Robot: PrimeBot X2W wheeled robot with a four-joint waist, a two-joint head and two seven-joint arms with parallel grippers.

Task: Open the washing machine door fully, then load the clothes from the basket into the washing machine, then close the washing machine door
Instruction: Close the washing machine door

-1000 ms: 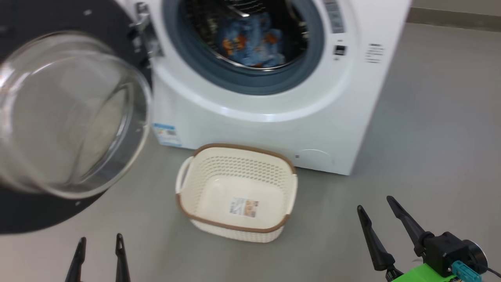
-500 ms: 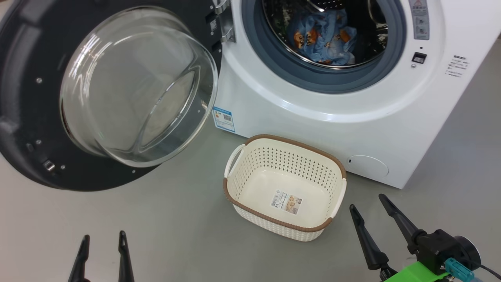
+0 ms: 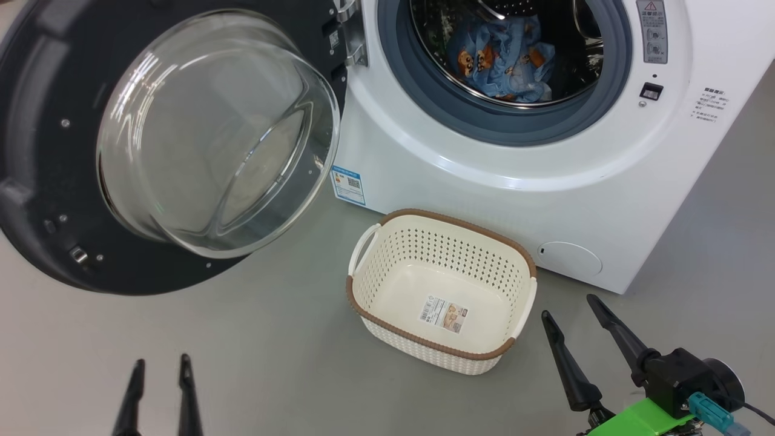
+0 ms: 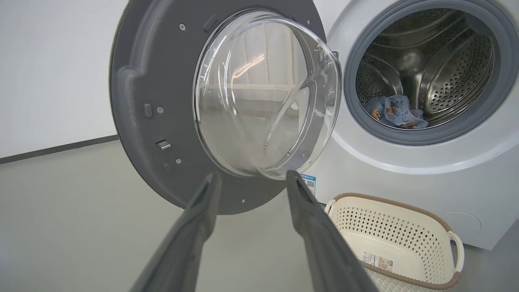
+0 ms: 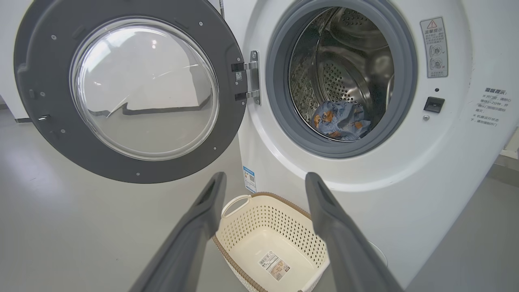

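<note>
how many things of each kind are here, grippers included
washer: 1
door: 1
basket: 1
clothes heap: 1, pieces can't be told apart
grippers: 2, left gripper and right gripper
total: 6

Floor (image 3: 272, 339): plain grey, smooth, with a faint sheen; you have it beneath and ahead of the left gripper (image 4: 252, 175). Wall (image 4: 52, 69): plain white, beyond that gripper and to its left. Skirting (image 4: 56, 149): thin dark strip where wall meets floor. Light: soft and even.
</note>
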